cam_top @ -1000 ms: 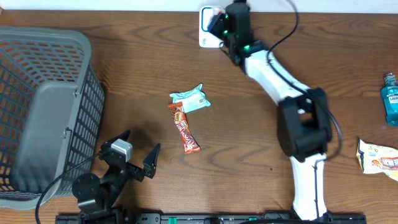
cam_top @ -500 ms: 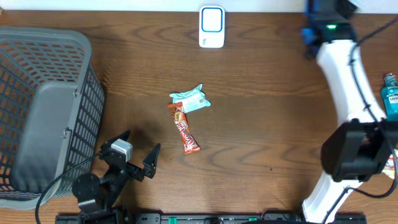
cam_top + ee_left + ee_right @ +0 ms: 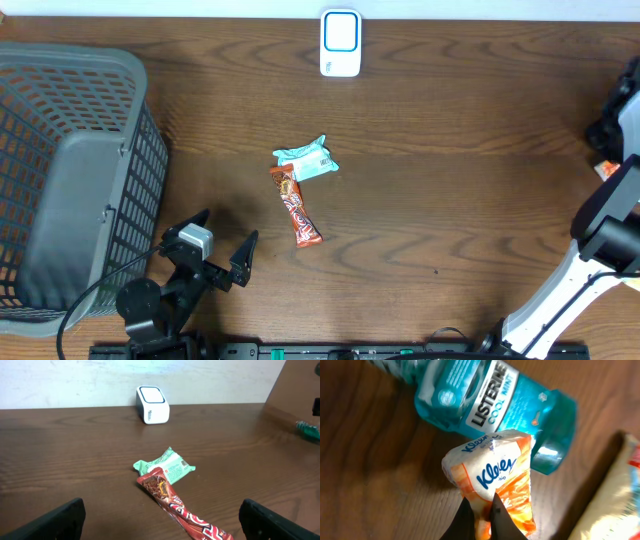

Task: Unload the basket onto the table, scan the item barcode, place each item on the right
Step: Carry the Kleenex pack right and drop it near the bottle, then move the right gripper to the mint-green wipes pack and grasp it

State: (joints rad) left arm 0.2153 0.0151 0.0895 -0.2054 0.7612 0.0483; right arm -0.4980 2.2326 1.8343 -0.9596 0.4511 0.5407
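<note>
Right pincer (image 3: 481,510): pressed together on a fold of the white-and-orange soft plastic Kleenex tissue pack (image 3: 492,472), gripping its lower edge only.
Item held: the Kleenex tissue pack hung out from the fingertips at the far right edge of the brown wooden table (image 3: 420,200); whether it was lifted clear of the wood could not be told.
Just beside: a clear blue plastic Listerine mouthwash bottle (image 3: 485,405) lay on its side, partly behind the pack in the right wrist view.
Near: a pale yellow flat packet (image 3: 615,500) at the frame's edge.
Scan target: a white box scanner with a blue-rimmed face (image 3: 341,43) stood at the table's far edge, well apart from the pack.
Left pincer (image 3: 228,228): spread wide, empty, by the grey plastic mesh basket (image 3: 60,170).
Mid-table: a red foil snack bar (image 3: 296,207) touching a green-and-white wrapped packet (image 3: 307,160).
Hazard, grip: the pinch on loose wrapper seemed slight; the pack could slip or swing in transit.
Hazard, reading: the barcode was not visible, so it might face away from the scanner.
Hazard, neighbour: the bottle could be nudged and roll.
</note>
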